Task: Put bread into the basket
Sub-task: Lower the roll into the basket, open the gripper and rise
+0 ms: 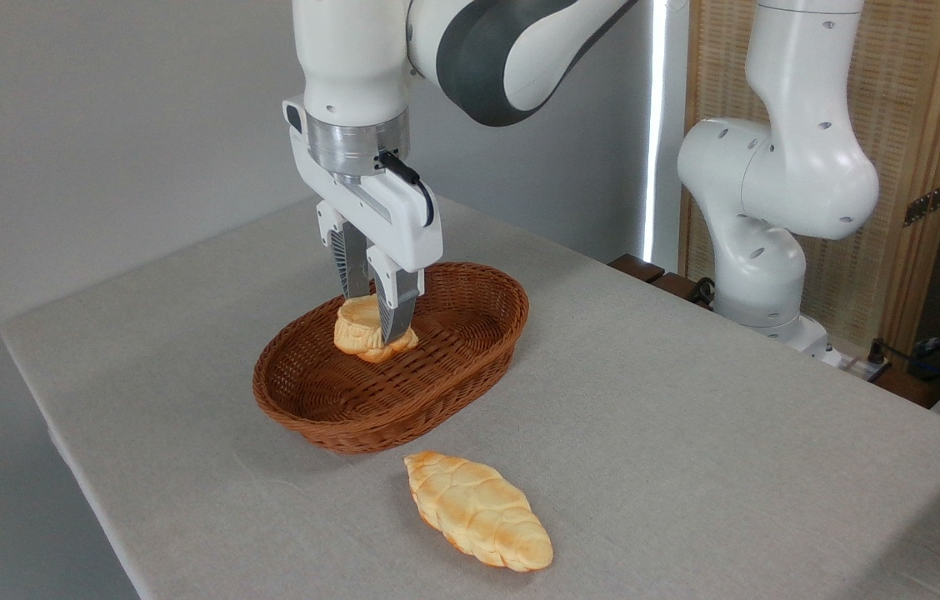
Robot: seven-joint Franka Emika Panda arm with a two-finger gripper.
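Observation:
The bread, a small round golden-tan bun, hangs tilted inside the rim of the basket, a reddish-brown oval of woven wicker near the table's middle. My gripper reaches straight down from above and is letting go of the bun, one finger on either side. Whether the bun touches the basket floor I cannot tell.
A longer braided loaf lies on the grey tablecloth just in front of the basket. The arm's white base stands at the table's back right, beside a wooden screen. The table's left edge runs well away from the basket.

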